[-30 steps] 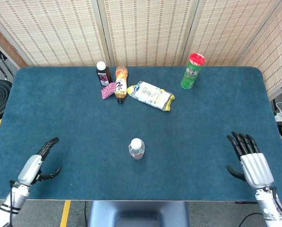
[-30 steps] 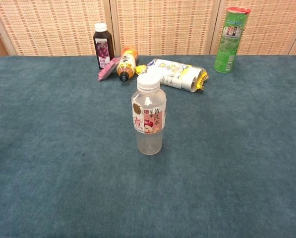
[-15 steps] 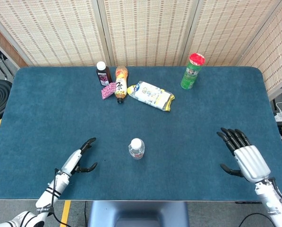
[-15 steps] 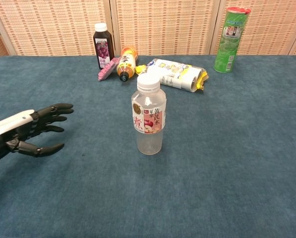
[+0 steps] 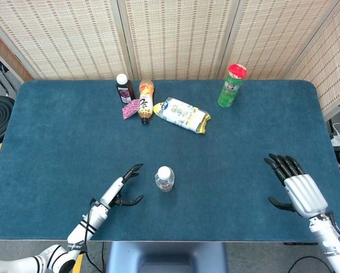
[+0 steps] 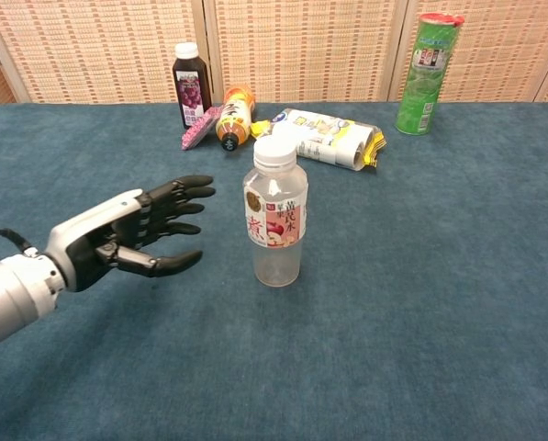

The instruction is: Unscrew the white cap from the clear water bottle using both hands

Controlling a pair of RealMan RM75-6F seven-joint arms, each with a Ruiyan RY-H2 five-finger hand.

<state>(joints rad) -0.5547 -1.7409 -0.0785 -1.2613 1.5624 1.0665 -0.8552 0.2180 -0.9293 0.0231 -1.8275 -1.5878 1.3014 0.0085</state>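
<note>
table (image 6: pixel 457 303) blue | cap (image 6: pixel 274 152) white | can (image 6: pixel 427 73) green (red lid) | hand (image 6: pixel 131 234) black-and-silver

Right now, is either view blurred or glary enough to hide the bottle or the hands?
Head view: sharp, evenly lit, soft shadows; the bottle, left hand and right hand are all distinct. Chest view: the bottle's cap and label are crisp with little glare, the left hand shows no motion smear, and the right hand is out of frame.
</note>
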